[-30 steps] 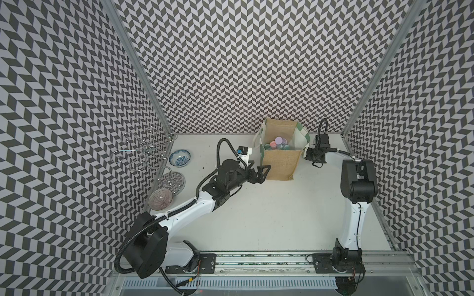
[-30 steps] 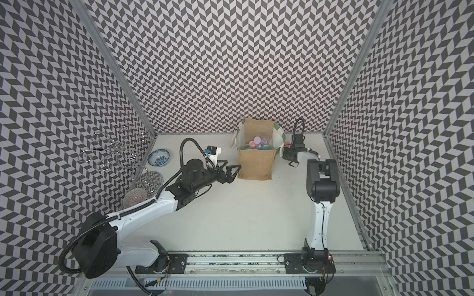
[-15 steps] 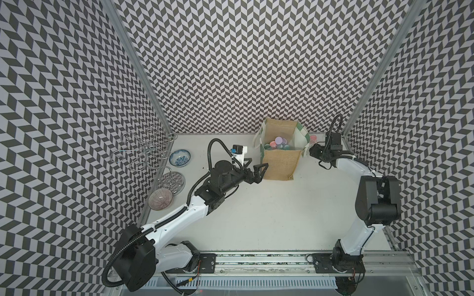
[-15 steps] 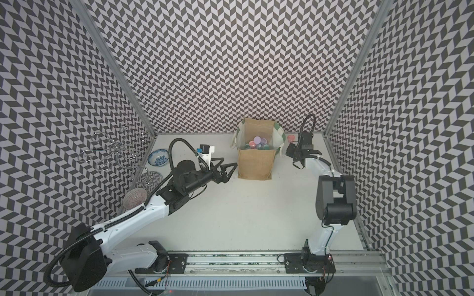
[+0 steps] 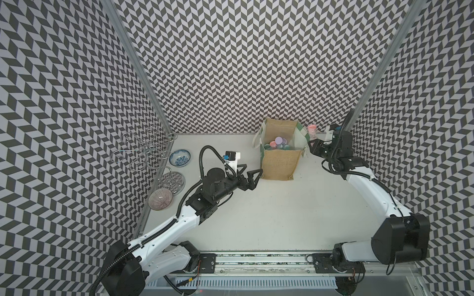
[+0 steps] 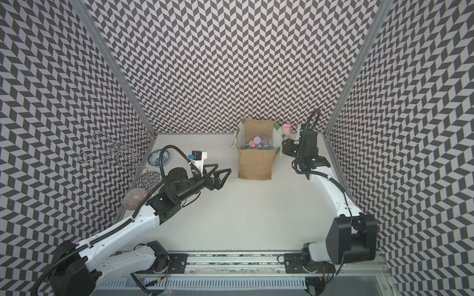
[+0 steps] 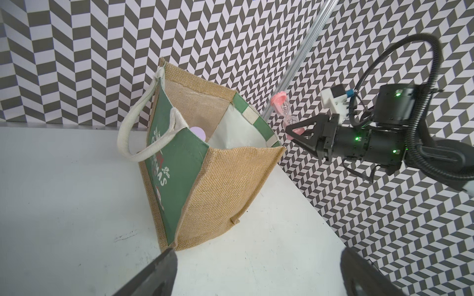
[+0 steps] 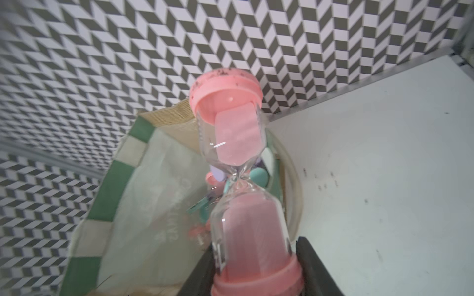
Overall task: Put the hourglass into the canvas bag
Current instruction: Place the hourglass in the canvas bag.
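— Right claw, what has it got?
— It's pinching the pink hourglass by its lower cap, tilted, in the air just right of the canvas bag rim and outside it.
— And the left claw?
— Spread wide, holding nothing, near the bag's lower-left corner.
— The bag?
— It stands open on the counter, upper centre in both top views, with coloured caps showing inside.
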You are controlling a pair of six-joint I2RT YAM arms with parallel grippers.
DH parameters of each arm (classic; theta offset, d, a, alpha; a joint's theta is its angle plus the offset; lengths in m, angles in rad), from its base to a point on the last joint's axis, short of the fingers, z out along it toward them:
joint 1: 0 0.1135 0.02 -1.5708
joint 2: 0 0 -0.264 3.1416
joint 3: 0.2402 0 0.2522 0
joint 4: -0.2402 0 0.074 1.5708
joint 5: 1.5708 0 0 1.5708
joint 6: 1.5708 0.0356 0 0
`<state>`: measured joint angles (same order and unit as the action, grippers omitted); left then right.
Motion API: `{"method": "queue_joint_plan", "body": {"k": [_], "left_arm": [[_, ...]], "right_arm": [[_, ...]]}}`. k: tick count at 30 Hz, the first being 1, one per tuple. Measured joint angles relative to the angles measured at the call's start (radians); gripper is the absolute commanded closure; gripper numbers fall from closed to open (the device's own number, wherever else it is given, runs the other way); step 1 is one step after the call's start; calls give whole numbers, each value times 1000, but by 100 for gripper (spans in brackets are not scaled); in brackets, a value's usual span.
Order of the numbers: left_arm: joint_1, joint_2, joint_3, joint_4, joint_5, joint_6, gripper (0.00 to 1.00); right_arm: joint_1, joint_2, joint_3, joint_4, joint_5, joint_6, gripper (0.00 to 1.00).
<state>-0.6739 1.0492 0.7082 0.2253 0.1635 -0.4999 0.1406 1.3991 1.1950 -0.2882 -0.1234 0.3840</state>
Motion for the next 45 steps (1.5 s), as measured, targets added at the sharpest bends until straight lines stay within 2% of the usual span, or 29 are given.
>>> {"method": "queue_joint_plan", "body": {"k": [8, 14, 27, 34, 45], "left_arm": [[0, -56, -54, -37, -24, -16, 1], [0, -89, -83, -42, -48, -18, 1], [0, -82, -125, -37, -74, -28, 1], [0, -80, -125, -32, -89, -30, 1], [0, -75, -125, -30, -100, -29, 1]], "right_arm": [[199, 71, 117, -54, 43, -38, 69], [270, 205, 230, -87, 101, -75, 69], [280, 491, 457, -133, 201, -114, 65], [280, 573, 483, -128, 206, -115, 61], [280, 586, 499, -130, 214, -112, 36]]}}
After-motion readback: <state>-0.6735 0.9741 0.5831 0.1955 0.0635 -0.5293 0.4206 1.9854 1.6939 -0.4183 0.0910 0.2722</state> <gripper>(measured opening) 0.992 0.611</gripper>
